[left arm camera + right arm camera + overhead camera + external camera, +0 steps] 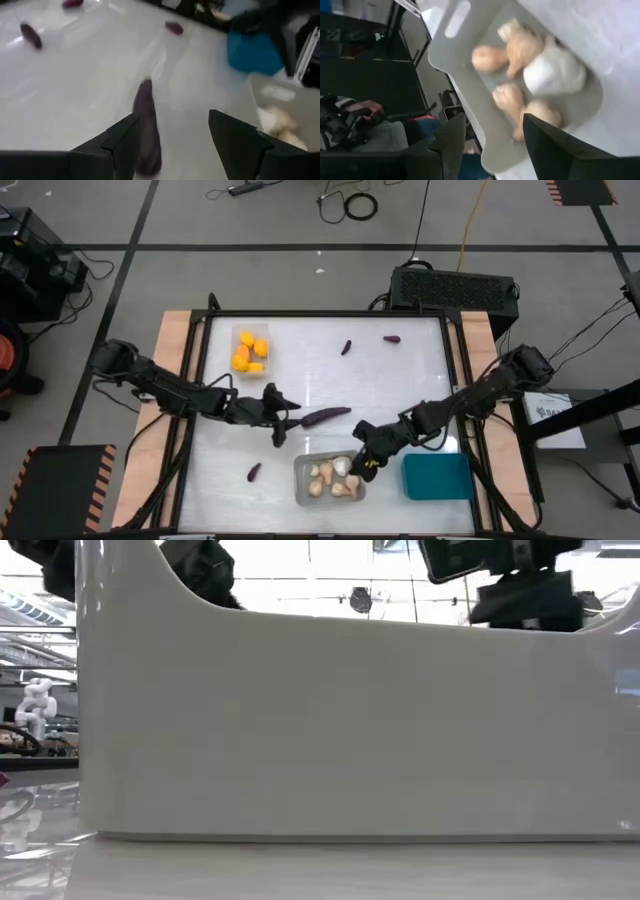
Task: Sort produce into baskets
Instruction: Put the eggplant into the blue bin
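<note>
Garlic bulbs sit in grey bin, tabletop 6 o'clock; right gripper over its 3 o'clock rim, fingers apart. Left gripper part open just short of eggplant, centre.

A: We see even, bright overhead light; the white surface glares, with soft shadows under both arms.

B: We find the garlic bulbs ahead of the right end effector motion-blurred, and the eggplant just beyond the left end effector's fingers smeared.

garlic bulbs in grey bin, teal bin just right
</note>
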Motion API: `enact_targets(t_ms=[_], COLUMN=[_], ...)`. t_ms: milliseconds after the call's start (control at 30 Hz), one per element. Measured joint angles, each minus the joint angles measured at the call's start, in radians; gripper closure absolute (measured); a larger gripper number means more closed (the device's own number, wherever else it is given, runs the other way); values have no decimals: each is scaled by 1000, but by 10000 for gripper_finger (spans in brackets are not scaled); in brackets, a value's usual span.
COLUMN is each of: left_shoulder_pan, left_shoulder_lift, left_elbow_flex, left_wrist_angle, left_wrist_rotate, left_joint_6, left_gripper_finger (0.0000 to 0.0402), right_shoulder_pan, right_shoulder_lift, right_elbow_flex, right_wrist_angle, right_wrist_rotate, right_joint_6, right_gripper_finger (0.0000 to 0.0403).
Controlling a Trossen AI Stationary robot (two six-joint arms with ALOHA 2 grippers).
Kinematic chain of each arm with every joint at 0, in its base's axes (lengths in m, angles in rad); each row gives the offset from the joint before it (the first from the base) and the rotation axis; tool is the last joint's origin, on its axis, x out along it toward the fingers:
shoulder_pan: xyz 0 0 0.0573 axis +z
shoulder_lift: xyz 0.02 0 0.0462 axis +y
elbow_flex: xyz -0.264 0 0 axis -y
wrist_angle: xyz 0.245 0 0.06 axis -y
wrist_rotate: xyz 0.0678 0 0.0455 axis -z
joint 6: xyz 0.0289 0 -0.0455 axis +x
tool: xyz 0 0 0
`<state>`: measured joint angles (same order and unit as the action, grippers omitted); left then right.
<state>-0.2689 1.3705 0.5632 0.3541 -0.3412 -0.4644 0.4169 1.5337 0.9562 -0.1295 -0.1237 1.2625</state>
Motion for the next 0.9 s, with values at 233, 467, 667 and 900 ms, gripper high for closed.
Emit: enact_targets(t_ms=[233, 467, 667, 900], left_shoulder_pan=[87, 161, 174, 176], left_shoulder_lift=[120, 288, 356, 422], left_elbow_flex=[96, 279, 345, 344], left_wrist_angle=[-1, -214, -254, -290], left_wrist_rotate=[120, 177, 207, 208], left_joint_6=[31, 111, 182, 133], left_gripper_finger=[169, 162, 113, 53], right_shoulder_pan=[-52, -101, -132, -176], right_shoulder_lift=[-9, -51, -156, -271], right_elbow_flex=[0, 0, -1, -1], right_wrist_angle=[-7, -100, -270, -339], right_wrist_rotate=[-13, -108, -41, 44], right_joint_6=[-152, -251, -349, -431], right_gripper_finger=[219, 220, 220, 220])
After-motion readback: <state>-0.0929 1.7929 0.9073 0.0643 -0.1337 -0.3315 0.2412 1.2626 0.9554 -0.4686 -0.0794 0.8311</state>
